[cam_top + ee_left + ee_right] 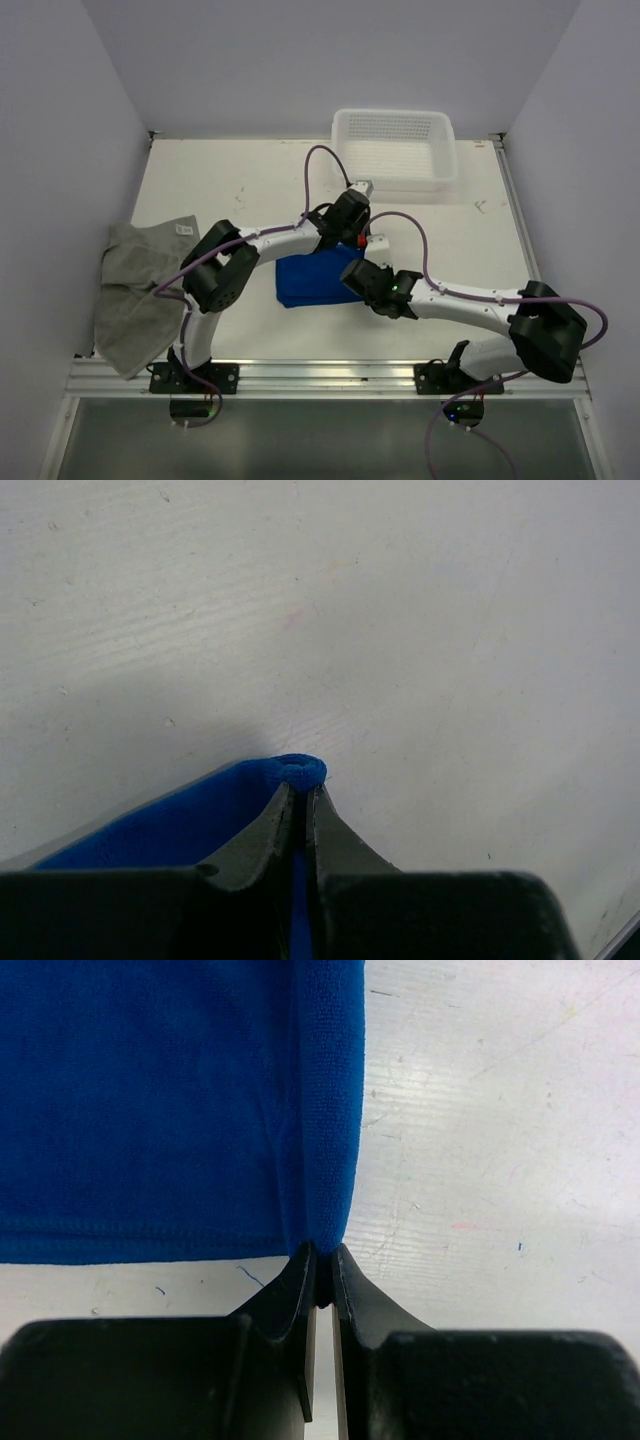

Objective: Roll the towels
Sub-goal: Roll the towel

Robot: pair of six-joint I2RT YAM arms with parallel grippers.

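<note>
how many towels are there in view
2. The blue towel lies mid-table, pinched by the left gripper and right gripper; the grey towel sits crumpled at the left edge.

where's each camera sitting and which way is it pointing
Top external: above and behind the bases, looking down on the table, both arms, blue towel, grey towel and basket.
Left wrist: on the left arm, looking along the left gripper, shut on the blue towel's edge.
Right wrist: on the right arm, looking along the right gripper, shut on its folded edge.
Shared: both wrist views show the blue towel.
</note>
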